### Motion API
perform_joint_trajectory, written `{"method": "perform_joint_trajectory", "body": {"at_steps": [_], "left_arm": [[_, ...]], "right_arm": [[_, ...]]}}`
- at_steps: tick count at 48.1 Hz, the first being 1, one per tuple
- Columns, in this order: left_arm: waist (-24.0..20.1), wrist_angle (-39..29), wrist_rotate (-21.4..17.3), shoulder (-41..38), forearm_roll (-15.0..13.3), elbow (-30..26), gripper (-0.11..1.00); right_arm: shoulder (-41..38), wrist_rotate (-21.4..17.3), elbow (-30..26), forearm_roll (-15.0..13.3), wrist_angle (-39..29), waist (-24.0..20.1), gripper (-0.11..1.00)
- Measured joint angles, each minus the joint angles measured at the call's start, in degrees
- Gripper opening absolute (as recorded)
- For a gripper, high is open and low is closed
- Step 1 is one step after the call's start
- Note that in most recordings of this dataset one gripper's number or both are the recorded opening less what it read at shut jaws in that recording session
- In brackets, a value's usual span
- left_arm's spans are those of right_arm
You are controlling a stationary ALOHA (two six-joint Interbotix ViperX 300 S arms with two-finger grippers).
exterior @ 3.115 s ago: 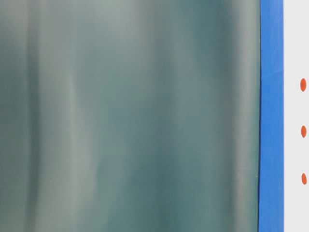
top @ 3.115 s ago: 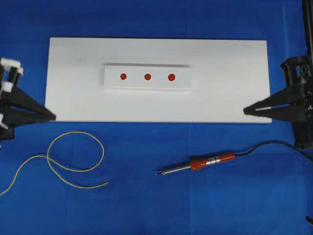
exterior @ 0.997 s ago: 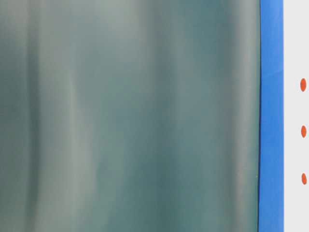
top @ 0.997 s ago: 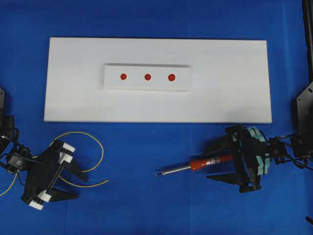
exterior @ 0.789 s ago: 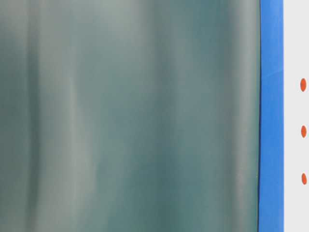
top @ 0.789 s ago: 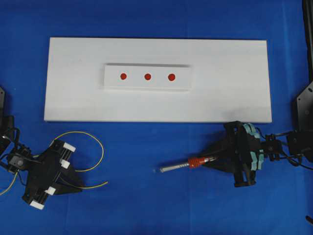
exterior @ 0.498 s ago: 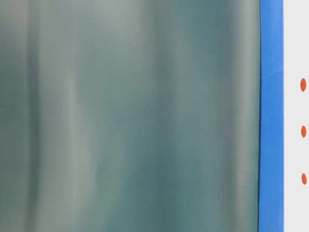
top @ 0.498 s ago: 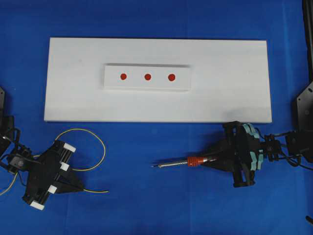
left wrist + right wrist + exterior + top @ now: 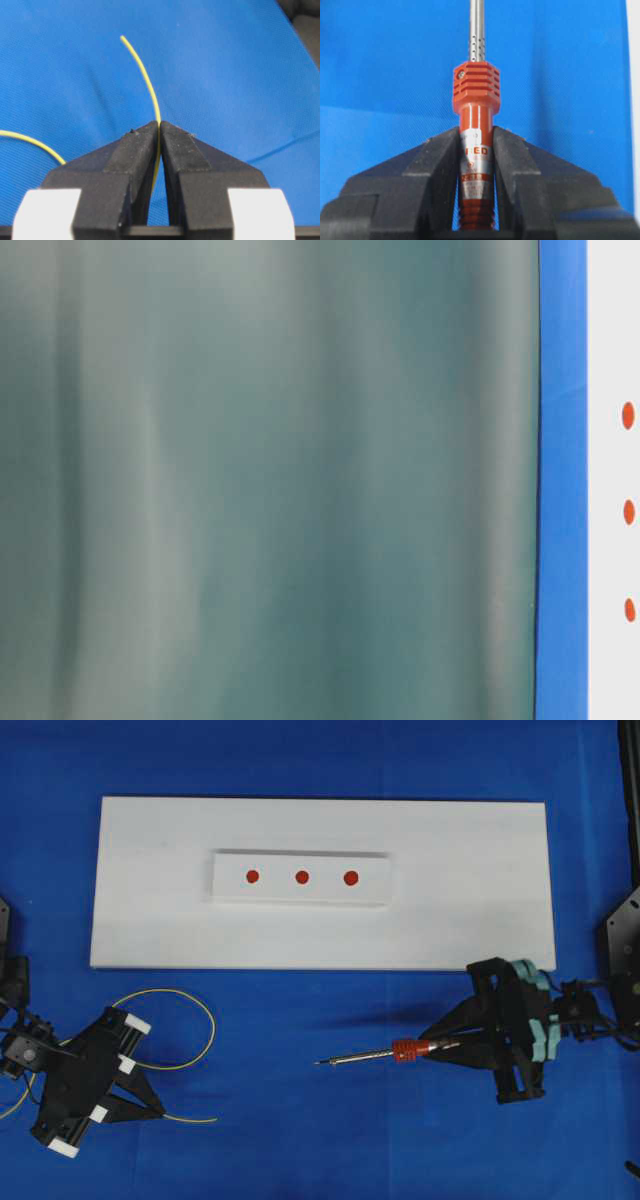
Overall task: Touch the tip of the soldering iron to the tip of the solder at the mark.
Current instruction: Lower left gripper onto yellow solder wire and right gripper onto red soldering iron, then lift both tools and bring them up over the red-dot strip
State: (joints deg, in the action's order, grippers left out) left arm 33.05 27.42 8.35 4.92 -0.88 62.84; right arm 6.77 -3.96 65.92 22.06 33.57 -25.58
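The soldering iron [image 9: 385, 1054] lies level over the blue cloth, its dark tip [image 9: 319, 1063] pointing left. My right gripper [image 9: 436, 1047] is shut on its orange-red handle [image 9: 476, 95], just behind the ribbed collar; the silver shaft [image 9: 477, 30] runs straight ahead of the right gripper [image 9: 476, 134]. The solder [image 9: 195, 1005] is a thin yellow wire looped at lower left. My left gripper [image 9: 160, 1111] is shut on it, and a short free end [image 9: 212, 1121] sticks out to the right. In the left wrist view the solder [image 9: 145, 75] curves up out of the left gripper [image 9: 159, 124]. Three red marks [image 9: 301, 876] sit on a raised white strip.
The strip rests on a large white board [image 9: 470, 890] across the far half of the blue cloth. The table-level view is mostly filled by a blurred grey-green surface [image 9: 270, 480]; only a blue band and the board's edge with the red marks [image 9: 629, 511] show at its right.
Both grippers have gone from open to shut, the left on the solder and the right on the iron's handle. The iron has shifted slightly and the solder's free end has swung nearer.
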Motion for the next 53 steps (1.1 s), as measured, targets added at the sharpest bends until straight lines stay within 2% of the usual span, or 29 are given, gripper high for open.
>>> {"method": "perform_joint_trajectory", "body": {"at_steps": [8, 16, 22, 32, 39, 53], "left_arm": [[-0.5, -12.5, 0.0, 8.0, 0.0, -3.3, 0.03], [-1.2, -23.4, 0.1, 14.1, 0.0, -6.7, 0.03], [-2.2, -26.5, 0.0, 15.5, 0.0, -7.3, 0.03], [-5.2, -27.2, 0.0, 15.6, 0.1, -7.5, 0.03], [-10.5, -27.7, 0.0, 15.5, 0.2, -7.9, 0.03], [-25.0, -31.3, -0.4, 15.0, 0.4, -9.6, 0.03]], "right_arm": [[8.3, 2.0, -2.0, 0.0, -13.6, 3.1, 0.08], [14.0, 2.3, -4.8, -0.1, -25.4, 5.6, 0.08], [14.8, 2.4, -6.2, -0.5, -28.7, 6.0, 0.08], [14.8, 2.4, -7.1, -0.6, -30.8, 7.0, 0.08], [14.8, 2.5, -8.3, -1.6, -35.4, 11.2, 0.08], [14.8, 2.5, -10.5, -5.9, -43.2, 23.1, 0.08]]}}
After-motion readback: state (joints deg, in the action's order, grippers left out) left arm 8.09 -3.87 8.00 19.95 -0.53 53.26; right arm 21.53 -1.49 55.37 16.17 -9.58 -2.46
